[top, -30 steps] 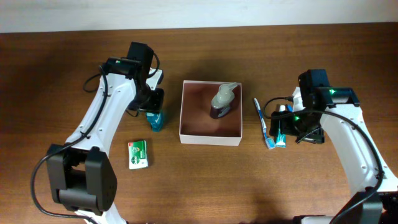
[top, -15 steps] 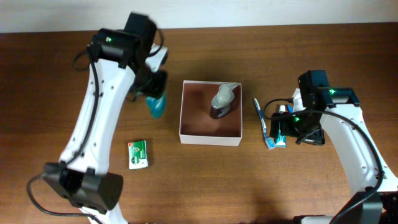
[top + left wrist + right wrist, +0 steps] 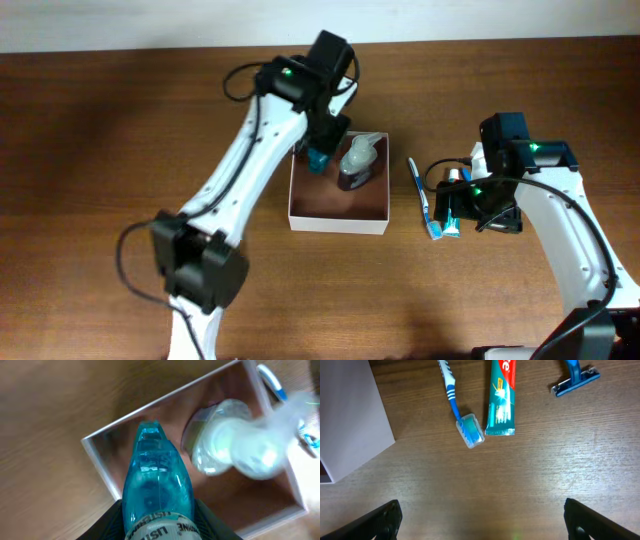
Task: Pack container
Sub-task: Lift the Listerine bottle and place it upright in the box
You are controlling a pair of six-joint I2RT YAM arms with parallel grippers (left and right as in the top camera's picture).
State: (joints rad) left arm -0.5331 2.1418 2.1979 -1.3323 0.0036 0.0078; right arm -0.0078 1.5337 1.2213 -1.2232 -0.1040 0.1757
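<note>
The container [image 3: 335,208] is a square white-walled box with a reddish-brown inside, in the middle of the table. A clear pump bottle [image 3: 356,162] lies in it. My left gripper [image 3: 321,150] is shut on a blue mouthwash bottle [image 3: 318,159] and holds it over the container's back left corner. In the left wrist view the blue bottle [image 3: 157,485] sits between the jaws above the container's wall [image 3: 99,455], next to the pump bottle [image 3: 225,442]. My right gripper [image 3: 487,525] is open and empty above bare table, right of the container.
A toothbrush [image 3: 455,400], a toothpaste tube [image 3: 501,397] and a blue razor [image 3: 575,377] lie on the table right of the container's wall [image 3: 350,415]. The toothbrush [image 3: 422,190] and toothpaste [image 3: 450,216] also show in the overhead view.
My left arm has lifted the blue bottle from the table left of the container and carried it right, over the container's back left corner. The right arm has not moved.
</note>
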